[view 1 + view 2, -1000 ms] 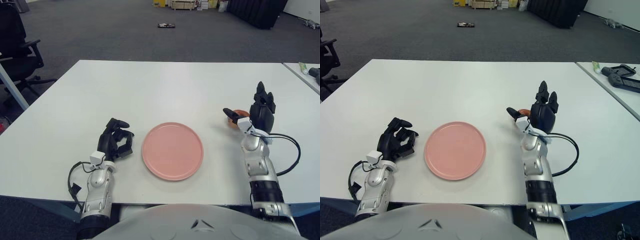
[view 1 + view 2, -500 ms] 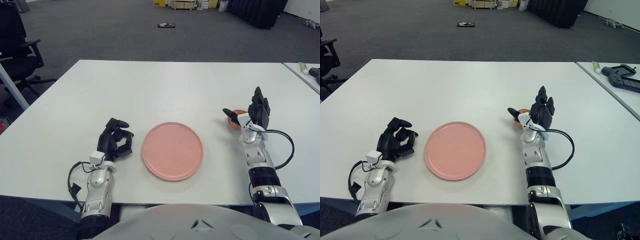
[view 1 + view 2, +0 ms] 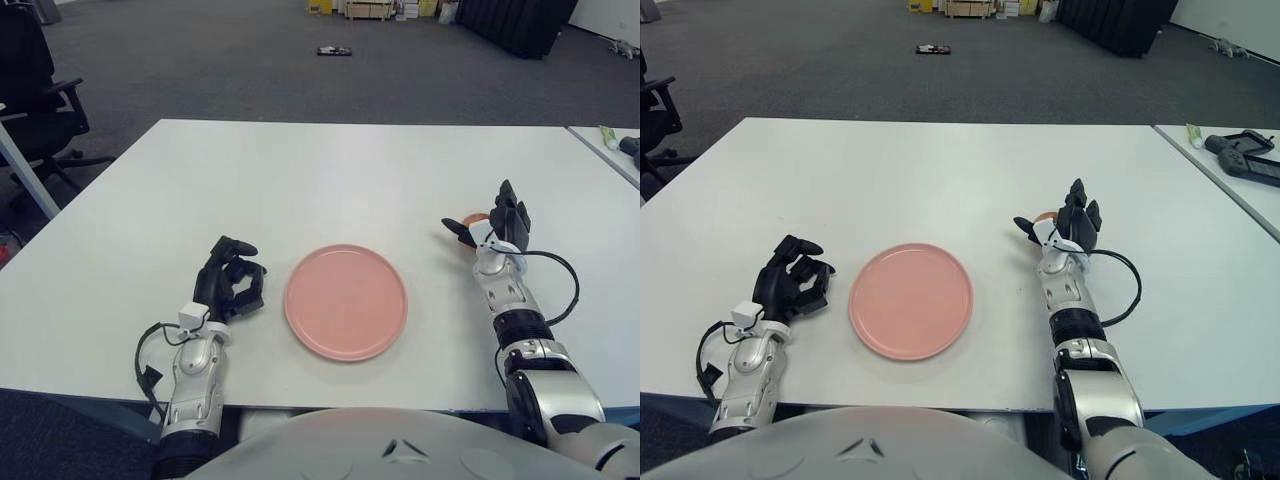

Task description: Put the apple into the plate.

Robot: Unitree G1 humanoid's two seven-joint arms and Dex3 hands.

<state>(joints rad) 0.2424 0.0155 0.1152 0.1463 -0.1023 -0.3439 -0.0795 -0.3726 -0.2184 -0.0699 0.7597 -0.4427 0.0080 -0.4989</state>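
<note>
A pink plate (image 3: 345,300) lies on the white table (image 3: 300,170) near its front edge, in the middle. The apple (image 3: 1044,215) shows only as a thin orange-red sliver to the right of the plate, mostly hidden behind my right hand. My right hand (image 3: 480,212) stands at the apple with its fingers pointing up and its thumb spread to the left, open around it. My left hand (image 3: 232,280) rests on the table left of the plate, fingers curled, holding nothing.
A second table at the far right carries a green tube (image 3: 608,135) and a black device (image 3: 1245,158). A black office chair (image 3: 30,90) stands off the table's left. A black cable (image 3: 565,285) loops beside my right wrist.
My right hand has sunk lower and moved forward at the apple, covering more of it. The left hand and the plate have not moved.
</note>
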